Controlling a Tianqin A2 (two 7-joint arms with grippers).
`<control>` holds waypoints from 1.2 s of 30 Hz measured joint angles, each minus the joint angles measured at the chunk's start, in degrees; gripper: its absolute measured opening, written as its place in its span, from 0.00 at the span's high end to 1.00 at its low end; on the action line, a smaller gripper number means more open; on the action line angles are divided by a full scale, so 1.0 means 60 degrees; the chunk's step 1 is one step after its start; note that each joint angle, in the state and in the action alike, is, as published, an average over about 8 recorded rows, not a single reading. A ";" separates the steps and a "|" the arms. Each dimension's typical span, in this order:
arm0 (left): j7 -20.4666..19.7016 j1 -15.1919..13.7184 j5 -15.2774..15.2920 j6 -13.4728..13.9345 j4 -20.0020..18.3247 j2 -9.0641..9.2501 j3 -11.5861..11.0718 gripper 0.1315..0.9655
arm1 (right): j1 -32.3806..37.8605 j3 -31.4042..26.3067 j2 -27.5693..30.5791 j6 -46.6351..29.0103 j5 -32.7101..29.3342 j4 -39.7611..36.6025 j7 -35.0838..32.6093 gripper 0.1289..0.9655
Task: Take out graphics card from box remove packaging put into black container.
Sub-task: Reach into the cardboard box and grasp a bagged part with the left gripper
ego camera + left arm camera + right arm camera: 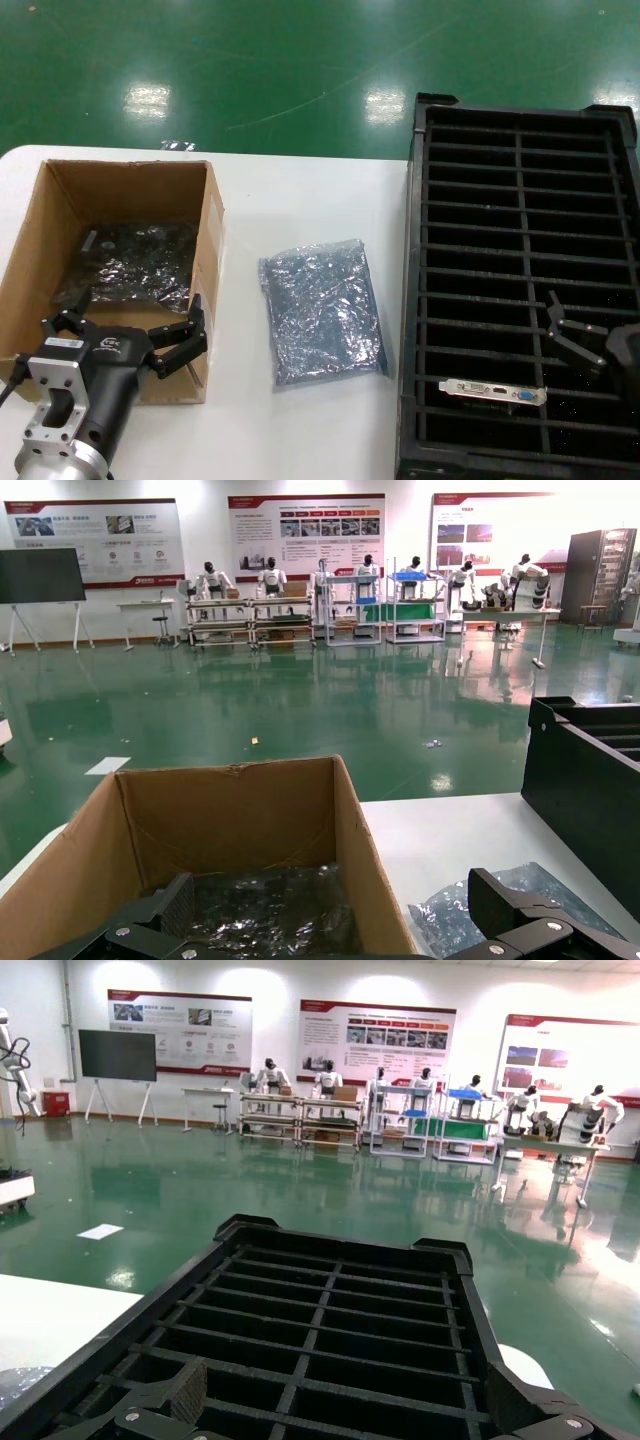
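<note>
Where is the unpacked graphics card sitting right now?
In the head view the graphics card lies in a near slot of the black container, on the robot's right, just below the right gripper.

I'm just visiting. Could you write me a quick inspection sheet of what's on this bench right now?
Surface: white table.
Job's things: cardboard box holding bagged items; antistatic bag lying flat between box and black container; graphics card in a near slot.
Clutter: nothing seen.
Grippers: left gripper open over box's near wall; right gripper open above container.
Cables: nothing seen.
Surroundings: green floor, workstations, wall posters.
</note>
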 joint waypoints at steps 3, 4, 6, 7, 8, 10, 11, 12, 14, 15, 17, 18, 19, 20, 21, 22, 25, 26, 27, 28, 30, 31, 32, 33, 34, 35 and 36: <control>0.0000 0.0000 0.0000 0.0000 0.0000 0.0000 0.0000 0.00 | 0.0000 0.0000 0.0000 0.0000 0.0000 0.0000 0.0000 0.00; 0.0000 0.0000 0.0000 0.0000 0.0000 0.0000 0.0000 0.00 | 0.0000 0.0000 0.0000 0.0000 0.0000 0.0000 0.0000 0.00; 0.0000 0.0000 0.0000 0.0000 0.0000 0.0000 0.0000 0.00 | 0.0000 0.0000 0.0000 0.0000 0.0000 0.0000 0.0000 0.00; 0.0000 0.0000 0.0000 0.0000 0.0000 0.0000 0.0000 0.00 | 0.0000 0.0000 0.0000 0.0000 0.0000 0.0000 0.0000 0.00; 0.0000 0.0000 0.0000 0.0000 0.0000 0.0000 0.0000 0.00 | 0.0000 0.0000 0.0000 0.0000 0.0000 0.0000 0.0000 0.00; 0.0000 0.0000 0.0000 0.0000 0.0000 0.0000 0.0000 0.00 | 0.0000 0.0000 0.0000 0.0000 0.0000 0.0000 0.0000 0.00; 0.0000 0.0000 0.0000 0.0000 0.0000 0.0000 0.0000 0.00 | 0.0000 0.0000 0.0000 0.0000 0.0000 0.0000 0.0000 0.00; 0.0002 -0.0002 0.0002 0.0000 0.0001 -0.0002 -0.0001 0.00 | 0.0000 0.0000 0.0000 0.0000 0.0000 0.0000 0.0000 0.00; 0.0016 -0.0021 0.0020 -0.0006 0.0014 -0.0021 -0.0008 0.00 | 0.0000 0.0000 0.0000 0.0000 0.0000 0.0000 0.0000 0.00; 0.0033 -0.0042 0.0038 -0.0013 0.0026 -0.0043 -0.0012 0.00 | 0.0000 0.0000 0.0000 0.0000 0.0000 0.0000 0.0000 0.00; 0.0090 -0.0114 0.0098 -0.0035 0.0063 -0.0138 -0.0019 0.00 | 0.0000 0.0000 0.0000 0.0000 0.0000 0.0000 0.0000 0.00; 0.0126 -0.0168 0.0140 -0.0049 0.0085 -0.0223 -0.0015 0.00 | 0.0000 0.0000 0.0000 0.0000 0.0000 0.0000 0.0000 0.00; 0.0168 -0.0235 0.0191 -0.0060 0.0110 -0.0337 -0.0006 0.00 | 0.0000 0.0000 0.0000 0.0000 0.0000 0.0000 0.0000 0.00; 0.0213 -0.0317 0.0253 -0.0061 0.0135 -0.0482 0.0008 0.00 | 0.0000 0.0000 0.0000 0.0000 0.0000 0.0000 0.0000 0.00; 0.0265 -0.0416 0.0331 -0.0044 0.0163 -0.0664 0.0026 0.00 | 0.0000 0.0000 0.0000 0.0000 0.0000 0.0000 0.0000 0.00; 0.0323 -0.0522 0.0414 -0.0010 0.0192 -0.0864 0.0049 0.00 | 0.0000 0.0000 0.0000 0.0000 0.0000 0.0000 0.0000 0.00; 0.0550 -0.0947 0.0742 0.0241 0.0348 -0.1599 0.0147 0.00 | 0.0000 0.0000 0.0000 0.0000 0.0000 0.0000 0.0000 0.00; 0.0651 -0.1137 0.0884 0.0384 0.0443 -0.1873 0.0192 0.00 | 0.0000 0.0000 0.0000 0.0000 0.0000 0.0000 0.0000 0.00; 0.0770 -0.1348 0.1033 0.0556 0.0567 -0.2146 0.0247 0.00 | 0.0000 0.0000 0.0000 0.0000 0.0000 0.0000 0.0000 0.00; 0.0907 -0.1576 0.1182 0.0748 0.0719 -0.2407 0.0312 0.00 | 0.0000 0.0000 0.0000 0.0000 0.0000 0.0000 0.0000 0.00; 0.1237 -0.2085 0.1469 0.1169 0.1109 -0.2876 0.0482 0.00 | 0.0000 0.0000 0.0000 0.0000 0.0000 0.0000 0.0000 0.00; 0.1433 -0.2357 0.1606 0.1393 0.1339 -0.3083 0.0587 0.00 | 0.0000 0.0000 0.0000 0.0000 0.0000 0.0000 0.0000 0.00; 0.1653 -0.2633 0.1725 0.1610 0.1582 -0.3251 0.0702 0.00 | 0.0000 0.0000 0.0000 0.0000 0.0000 0.0000 0.0000 0.00; 0.1908 -0.2929 0.1840 0.1830 0.1859 -0.3388 0.0832 0.00 | 0.0000 0.0000 0.0000 0.0000 0.0000 0.0000 0.0001 0.00; 0.2179 -0.3227 0.1942 0.2039 0.2144 -0.3487 0.0968 0.00 | 0.0000 0.0000 0.0000 0.0000 0.0000 0.0000 0.0001 0.00; 0.2454 -0.3541 0.2045 0.2237 0.2448 -0.3556 0.1115 0.00 | 0.0000 0.0000 0.0000 0.0000 0.0000 0.0000 0.0001 0.00; 0.2742 -0.3866 0.2156 0.2449 0.2767 -0.3604 0.1276 0.00 | 0.0000 0.0000 0.0000 0.0000 0.0000 0.0000 0.0001 0.00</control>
